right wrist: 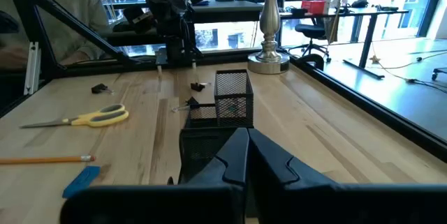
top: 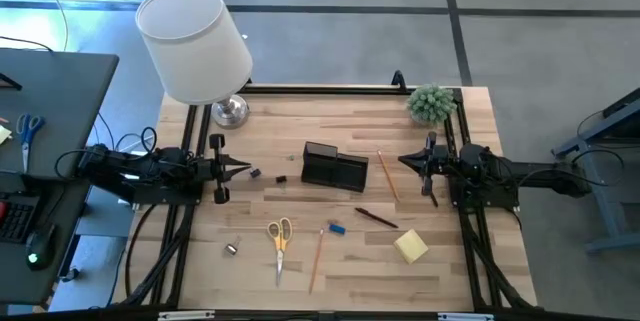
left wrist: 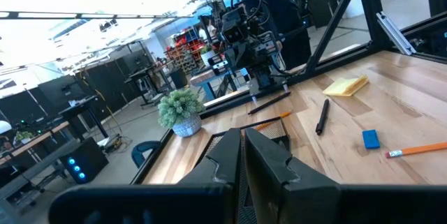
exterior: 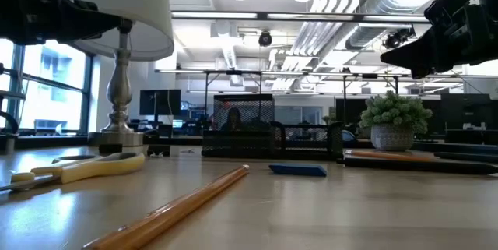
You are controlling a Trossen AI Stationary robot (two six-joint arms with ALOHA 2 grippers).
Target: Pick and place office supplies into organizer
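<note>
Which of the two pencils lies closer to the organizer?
The pencil just right of the organizer, near the right gripper. The other pencil lies at the front, beside the yellow-handled scissors.

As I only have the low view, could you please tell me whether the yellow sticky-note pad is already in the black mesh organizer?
Observer: No, the square yellow sticky-note pad lies on the wooden table, apart from the black mesh organizer.
Operator: Is either gripper holding anything?
Observer: No; the left gripper and the right gripper are both shut and empty, flanking the organizer.
Operator: And the dark pen?
Observer: The slim dark pen lies between organizer and pad.
</note>
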